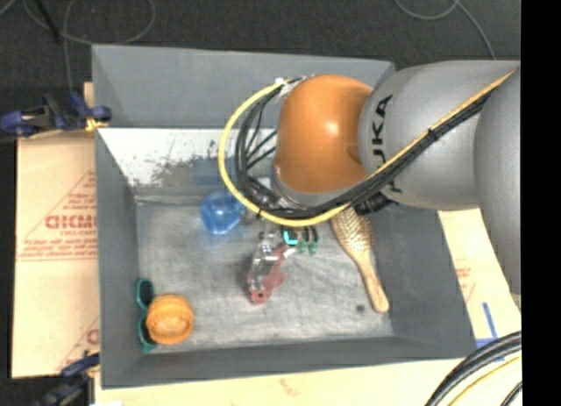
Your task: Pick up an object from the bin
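Wooden brush (363,258) head (bristle end) and bin (112,220) corner partly beneath the arm (438,132).

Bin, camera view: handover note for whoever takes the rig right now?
Gripper: low over the middle of the bin, right at a small red thing on the floor. Whether it has a grip on it is unclear.
Other things: blue cup back left, orange bowl beside a teal piece in the front-left corner, wooden brush to the right.
Done: arm is down in the bin at the red thing.
Left: confirm the grasp, then lift it out.
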`<state>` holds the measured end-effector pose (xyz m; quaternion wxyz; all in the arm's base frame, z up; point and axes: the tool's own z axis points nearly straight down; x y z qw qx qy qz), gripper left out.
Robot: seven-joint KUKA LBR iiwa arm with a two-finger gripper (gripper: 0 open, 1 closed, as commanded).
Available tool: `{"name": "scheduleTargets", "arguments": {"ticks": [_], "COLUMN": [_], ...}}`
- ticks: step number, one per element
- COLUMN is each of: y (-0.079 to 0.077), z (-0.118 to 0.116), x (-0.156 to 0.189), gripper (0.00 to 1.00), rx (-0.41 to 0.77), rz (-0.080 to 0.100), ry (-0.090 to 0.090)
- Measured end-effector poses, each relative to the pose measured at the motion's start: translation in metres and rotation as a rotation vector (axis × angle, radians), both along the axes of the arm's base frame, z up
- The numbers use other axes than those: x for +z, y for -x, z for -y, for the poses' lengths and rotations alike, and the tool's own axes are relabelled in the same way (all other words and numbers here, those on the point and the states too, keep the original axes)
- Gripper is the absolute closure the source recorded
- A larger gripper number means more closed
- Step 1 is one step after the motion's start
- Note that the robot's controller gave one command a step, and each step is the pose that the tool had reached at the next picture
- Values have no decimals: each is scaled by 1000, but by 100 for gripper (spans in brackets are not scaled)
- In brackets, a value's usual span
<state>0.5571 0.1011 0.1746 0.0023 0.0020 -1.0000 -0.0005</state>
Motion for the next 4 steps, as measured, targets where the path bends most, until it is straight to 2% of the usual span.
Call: {"name": "scheduleTargets", "arguments": {"ticks": [1,2,3,4], "y": [-2,14,14,-21], "z": [0,28,28,20], "x": [4,-95,-95,53], "gripper": [0,100,100,100], "rx": [-2,511,510,639], "rz": [8,27,27,13], "ry": [-1,-4,-4,0]}}
